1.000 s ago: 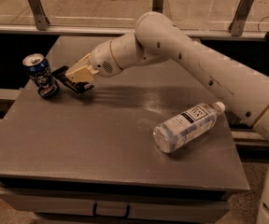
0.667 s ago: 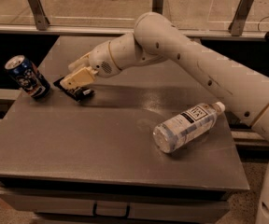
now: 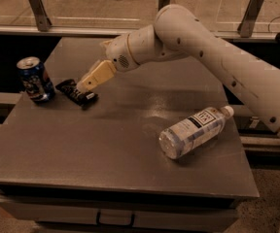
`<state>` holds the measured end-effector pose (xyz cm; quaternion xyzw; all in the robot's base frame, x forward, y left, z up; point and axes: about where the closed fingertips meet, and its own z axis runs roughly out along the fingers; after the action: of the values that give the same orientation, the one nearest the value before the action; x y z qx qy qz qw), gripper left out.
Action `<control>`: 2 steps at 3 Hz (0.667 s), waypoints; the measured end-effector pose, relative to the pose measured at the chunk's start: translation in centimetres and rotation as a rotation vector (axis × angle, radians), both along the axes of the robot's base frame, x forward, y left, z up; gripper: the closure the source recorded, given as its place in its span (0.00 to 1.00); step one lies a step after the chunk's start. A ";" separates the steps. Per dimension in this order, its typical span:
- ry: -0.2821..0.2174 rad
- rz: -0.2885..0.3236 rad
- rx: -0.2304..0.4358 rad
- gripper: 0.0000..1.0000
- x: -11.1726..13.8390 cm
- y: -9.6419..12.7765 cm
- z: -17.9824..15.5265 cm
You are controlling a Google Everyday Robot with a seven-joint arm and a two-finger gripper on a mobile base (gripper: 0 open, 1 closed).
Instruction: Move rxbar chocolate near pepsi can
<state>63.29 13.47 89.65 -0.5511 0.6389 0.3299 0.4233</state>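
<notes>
The pepsi can [image 3: 33, 79], blue with a silver top, stands upright at the left edge of the grey table [image 3: 115, 144]. The rxbar chocolate [image 3: 72, 91], a flat black bar, lies on the table just right of the can, a small gap between them. My gripper [image 3: 85, 87] reaches in from the right and sits over the bar's right end, touching it or just above it.
A clear water bottle [image 3: 193, 130] with a white label lies on its side at the right of the table. My white arm [image 3: 203, 47] spans the back right. A dark drop lies beyond the table's left edge, a rail behind.
The can leaned and slid left, then stands upright again a little further left than at first. The bar has shifted slightly. My gripper has drawn back a little to the right.
</notes>
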 end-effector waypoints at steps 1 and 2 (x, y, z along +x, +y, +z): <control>-0.096 -0.104 -0.051 0.00 2.7 -5.5 2.6; -0.260 -0.223 -0.158 0.00 5.8 -13.2 8.1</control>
<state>69.09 0.27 97.76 -0.5464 0.6600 0.1555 0.4916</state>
